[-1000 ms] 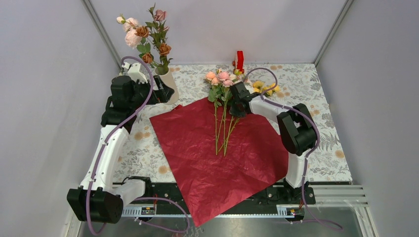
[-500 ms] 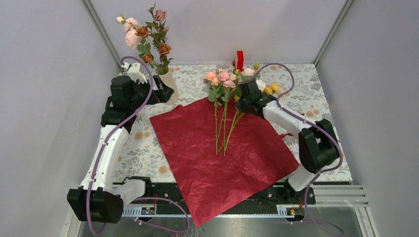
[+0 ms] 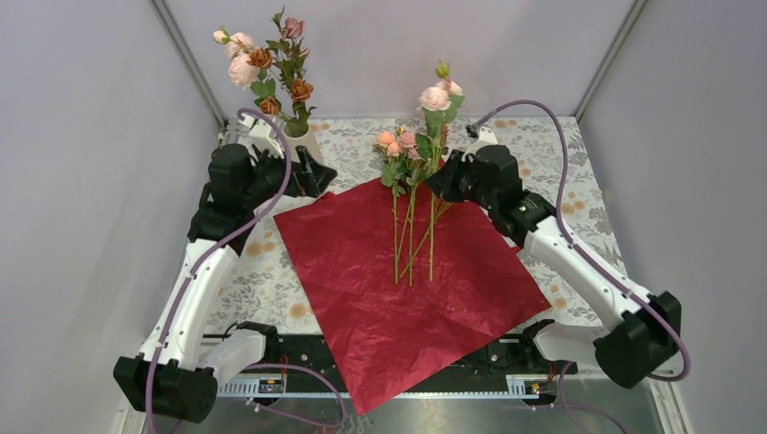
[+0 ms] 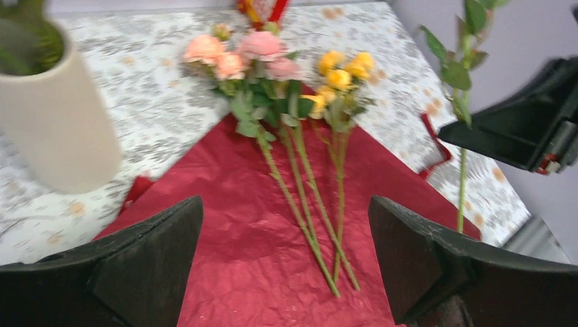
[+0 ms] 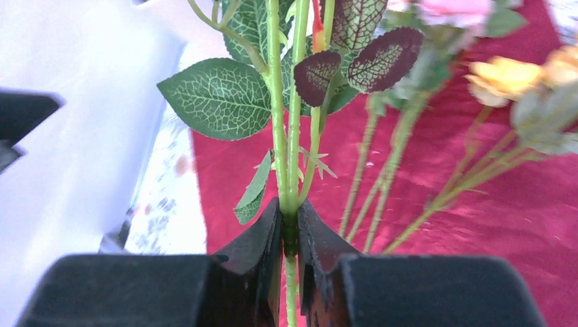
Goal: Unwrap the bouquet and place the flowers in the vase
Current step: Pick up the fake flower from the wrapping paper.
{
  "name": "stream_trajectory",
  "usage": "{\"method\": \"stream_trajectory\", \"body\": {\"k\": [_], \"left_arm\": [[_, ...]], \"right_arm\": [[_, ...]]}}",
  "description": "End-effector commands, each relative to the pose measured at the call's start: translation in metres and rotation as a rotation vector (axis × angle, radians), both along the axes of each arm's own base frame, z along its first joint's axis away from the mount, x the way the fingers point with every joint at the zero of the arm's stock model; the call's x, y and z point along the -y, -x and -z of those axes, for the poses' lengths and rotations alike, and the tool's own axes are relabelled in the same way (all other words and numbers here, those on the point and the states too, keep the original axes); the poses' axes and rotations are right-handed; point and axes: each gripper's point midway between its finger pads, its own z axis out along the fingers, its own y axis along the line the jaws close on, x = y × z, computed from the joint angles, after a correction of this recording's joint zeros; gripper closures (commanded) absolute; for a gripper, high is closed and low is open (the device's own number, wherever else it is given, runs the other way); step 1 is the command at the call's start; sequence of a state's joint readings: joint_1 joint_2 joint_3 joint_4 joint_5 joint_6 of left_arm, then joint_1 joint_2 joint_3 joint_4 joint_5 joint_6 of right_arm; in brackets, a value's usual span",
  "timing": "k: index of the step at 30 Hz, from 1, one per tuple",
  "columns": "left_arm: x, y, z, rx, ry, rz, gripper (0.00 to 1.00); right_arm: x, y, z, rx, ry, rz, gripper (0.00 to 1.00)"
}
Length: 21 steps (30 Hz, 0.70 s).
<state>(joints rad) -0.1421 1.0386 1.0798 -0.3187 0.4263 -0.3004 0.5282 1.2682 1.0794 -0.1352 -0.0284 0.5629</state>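
Note:
The cream vase (image 3: 305, 142) stands at the back left with several flowers (image 3: 271, 68) in it; it also shows in the left wrist view (image 4: 54, 129). My left gripper (image 3: 312, 174) hangs open just right of the vase, nothing between its fingers (image 4: 285, 204). My right gripper (image 3: 445, 183) is shut on one green stem (image 5: 278, 136) and holds it upright, its pink bloom (image 3: 435, 97) high above the table. More loose flowers (image 3: 407, 208) lie on the spread dark red wrapping paper (image 3: 389, 298), blooms toward the back (image 4: 293, 136).
A floral tablecloth (image 3: 579, 181) covers the table. A small red and yellow object (image 4: 262, 7) stands at the back centre behind the loose blooms. Grey walls close in the back and both sides. The paper's front corner hangs over the near edge between the arm bases.
My right gripper has lifted one pink flower off the paper and turned its stem upright, its arm swinging out to the right. My left gripper has shifted slightly right, away from the vase.

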Motion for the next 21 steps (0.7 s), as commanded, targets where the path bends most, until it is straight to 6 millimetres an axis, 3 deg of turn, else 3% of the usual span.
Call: {"method": "stream_trajectory", "body": {"k": [1,9,15,21], "left_arm": [[0.04,0.035,-0.042,0.16,0.053,0.194,0.02],[0.12,0.123,-0.088,0.227,0.393,0.655,0.01],[0.139,0.157,-0.108,0.25,0.515,0.836,0.01],[0.136,0.175,-0.127,0.297,0.639,0.885,0.07]], "right_arm": [[-0.04,0.048,-0.058,0.179,-0.083,-0.322,1.0],[-0.093,0.131,-0.119,0.3,-0.242,-0.727,1.0],[-0.106,0.167,-0.146,0.346,-0.32,-0.853,1.0],[-0.108,0.183,-0.157,0.365,-0.352,-0.91,1.0]]}}
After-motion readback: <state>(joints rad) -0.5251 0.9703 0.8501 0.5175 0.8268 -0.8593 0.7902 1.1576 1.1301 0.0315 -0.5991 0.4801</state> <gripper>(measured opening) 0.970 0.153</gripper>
